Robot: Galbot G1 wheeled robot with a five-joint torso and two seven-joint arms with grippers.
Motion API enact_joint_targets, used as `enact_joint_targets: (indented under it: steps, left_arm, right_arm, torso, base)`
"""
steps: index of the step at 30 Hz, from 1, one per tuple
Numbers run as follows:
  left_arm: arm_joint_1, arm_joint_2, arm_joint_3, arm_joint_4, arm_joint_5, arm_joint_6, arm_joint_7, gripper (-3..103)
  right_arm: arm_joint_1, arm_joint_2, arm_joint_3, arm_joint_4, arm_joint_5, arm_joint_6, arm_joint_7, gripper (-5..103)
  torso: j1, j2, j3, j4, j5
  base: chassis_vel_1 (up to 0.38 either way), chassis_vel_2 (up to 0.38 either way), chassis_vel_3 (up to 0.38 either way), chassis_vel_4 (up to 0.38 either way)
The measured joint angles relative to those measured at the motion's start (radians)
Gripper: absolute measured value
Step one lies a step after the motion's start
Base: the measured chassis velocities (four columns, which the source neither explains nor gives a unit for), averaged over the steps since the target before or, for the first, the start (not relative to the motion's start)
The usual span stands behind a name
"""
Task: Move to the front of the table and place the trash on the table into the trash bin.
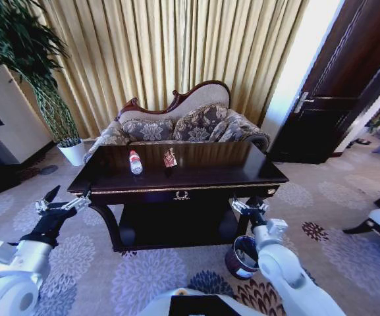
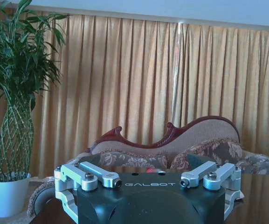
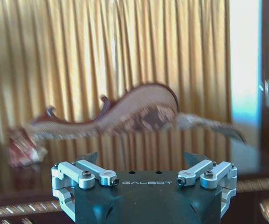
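two pieces of trash lie on the surface [image 1: 242, 168], toward its far edge and left of the middle: a bottle [image 1: 135, 162] on its side and, just to its right, a reddish wrapper [image 1: 170, 157]. the white scraps i cannot make out. the bin [image 1: 242, 257] stands on the carpet by the surface's near right leg, close under the right arm. the left gripper [image 1: 63, 203] hangs off the near left corner, jaws spread and holding nothing; the right gripper [image 1: 250, 207] sits at the near right corner, jaws likewise spread and empty. the robot looks squared up to the front edge, so the drive seems about done and the first pick is next. both items lie far back, so a good reach would probably mean bending the torso and coming over the gold trim rather than into it. the bottle may roll, so jaws should close across its body.
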Motion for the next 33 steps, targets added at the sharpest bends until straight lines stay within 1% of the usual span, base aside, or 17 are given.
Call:
enact_joint_targets:
  steps: [1, 2, 5, 7, 11, 12, 20, 33]
  left_arm:
    - [0.0, 0.0, 0.0, 0.0, 0.0, 0.0, 0.0, 100]
    - [0.0, 0.0, 0.0, 0.0, 0.0, 0.0, 0.0, 100]
    - [0.0, 0.001, 0.0, 0.0, 0.0, 0.0, -0.001, 100]
    - [0.001, 0.003, -0.002, 0.0, 0.0, 0.0, -0.002, 100]
    - [0.002, 0.006, -0.003, 0.0, 0.0, 0.002, -0.011, 100]
    - [0.002, 0.008, -0.004, 0.0, 0.0, 0.01, -0.018, 100]
    - [0.004, 0.005, -0.004, 0.0, 0.001, 0.018, -0.019, 100]
    - [0.008, 0.0, -0.002, 0.0, 0.004, 0.02, -0.018, 100]
  right_arm:
    - [0.0, 0.0, 0.0, 0.0, 0.0, 0.0, 0.0, 100]
    - [-0.019, -0.01, 0.008, 0.045, -0.001, -0.005, 0.002, 100]
    - [-0.037, -0.016, 0.014, 0.089, -0.002, -0.014, 0.003, 100]
    - [-0.048, -0.015, 0.014, 0.118, -0.001, -0.036, 0.003, 100]
    - [-0.049, -0.011, 0.013, 0.123, 0.0, -0.051, 0.004, 100]
    - [-0.038, -0.01, 0.012, 0.111, 0.002, -0.054, 0.006, 100]
    - [-0.019, -0.017, 0.008, 0.099, 0.018, -0.054, 0.007, 100]
    - [-0.02, -0.015, -0.004, 0.098, 0.018, -0.054, 0.007, 100]
  torso:
    - [0.0, 0.0, 0.0, 0.0, 0.0]
    - [0.0, 0.0, 0.0, -0.0001, 0.0]
    - [0.0, 0.0, 0.0, -0.0001, 0.0]
    - [0.0, 0.0, 0.0, 0.0, 0.0001]
    - [0.0, 0.0, 0.0, 0.0, 0.0003]
    - [0.0, 0.0, 0.0, 0.0, 0.0002]
    - [0.0, 0.0, 0.0, 0.0, 0.0002]
    - [0.001, 0.0, 0.0, 0.0, 0.0001]
  base:
    - [0.0, 0.0, 0.0, 0.0]
    - [0.0, 0.0, 0.0, 0.0]
    - [0.0, 0.0, 0.0, 0.0]
    - [0.0, 0.0, 0.0, 0.0]
    - [0.0, 0.0, 0.0, 0.0]
    - [0.0, 0.0, 0.0, 0.0]
    - [-0.041, 0.036, 0.038, -0.04]
    - [-0.184, 0.185, 0.178, -0.179]
